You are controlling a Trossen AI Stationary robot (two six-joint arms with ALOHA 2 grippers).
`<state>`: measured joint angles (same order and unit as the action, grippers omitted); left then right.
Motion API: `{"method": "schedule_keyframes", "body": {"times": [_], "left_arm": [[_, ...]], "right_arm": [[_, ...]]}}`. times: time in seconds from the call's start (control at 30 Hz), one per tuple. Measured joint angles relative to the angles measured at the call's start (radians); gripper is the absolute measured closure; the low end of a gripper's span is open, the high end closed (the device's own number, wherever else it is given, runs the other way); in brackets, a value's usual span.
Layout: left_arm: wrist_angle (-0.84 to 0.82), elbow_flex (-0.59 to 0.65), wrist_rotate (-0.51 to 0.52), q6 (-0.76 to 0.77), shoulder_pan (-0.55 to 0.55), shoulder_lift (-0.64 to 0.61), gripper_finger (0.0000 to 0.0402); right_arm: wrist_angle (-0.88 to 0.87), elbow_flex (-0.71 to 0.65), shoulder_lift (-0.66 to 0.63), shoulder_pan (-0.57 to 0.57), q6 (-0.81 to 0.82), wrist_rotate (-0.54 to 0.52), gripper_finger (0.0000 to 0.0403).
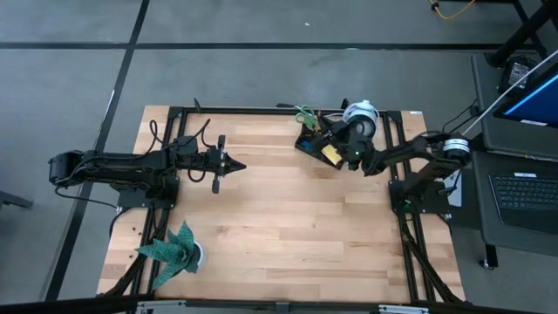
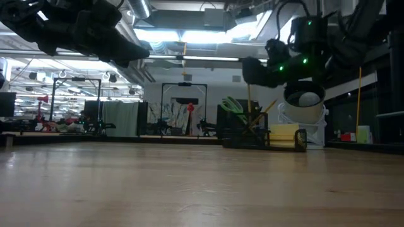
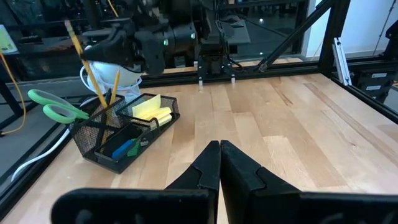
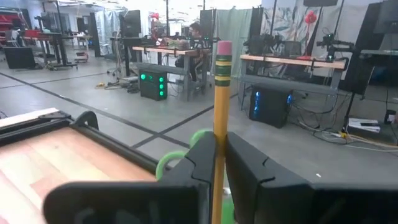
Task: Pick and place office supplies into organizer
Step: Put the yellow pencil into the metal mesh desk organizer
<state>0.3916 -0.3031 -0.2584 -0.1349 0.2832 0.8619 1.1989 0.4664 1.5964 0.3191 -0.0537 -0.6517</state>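
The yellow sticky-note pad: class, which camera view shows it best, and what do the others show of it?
The left wrist view: the yellow sticky-note pad sits unobstructed in the organizer. The high view shows a small yellow patch beside the right arm, the low view only its edge behind the organizer's mesh. The right wrist view misses it.

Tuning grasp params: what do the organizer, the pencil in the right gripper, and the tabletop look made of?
Organizer: black wire mesh, likely metal; contents show through its walls.
Pencil: yellow painted shaft, probably wood, with green-banded ferrule and pink eraser; the right gripper is shut on it.
Tabletop: light wood planks, smooth finish, visible grain and seams.
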Motion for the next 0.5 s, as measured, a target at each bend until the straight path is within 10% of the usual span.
{"method": "schedule_keyframes", "body": {"times": [0.5], "left_arm": [[-0.001,0.0,0.0,-0.001,0.0,0.0,0.0399]], "right_arm": [[0.187,0.0,0.194,0.0,-0.006,0.0,0.037]]}}
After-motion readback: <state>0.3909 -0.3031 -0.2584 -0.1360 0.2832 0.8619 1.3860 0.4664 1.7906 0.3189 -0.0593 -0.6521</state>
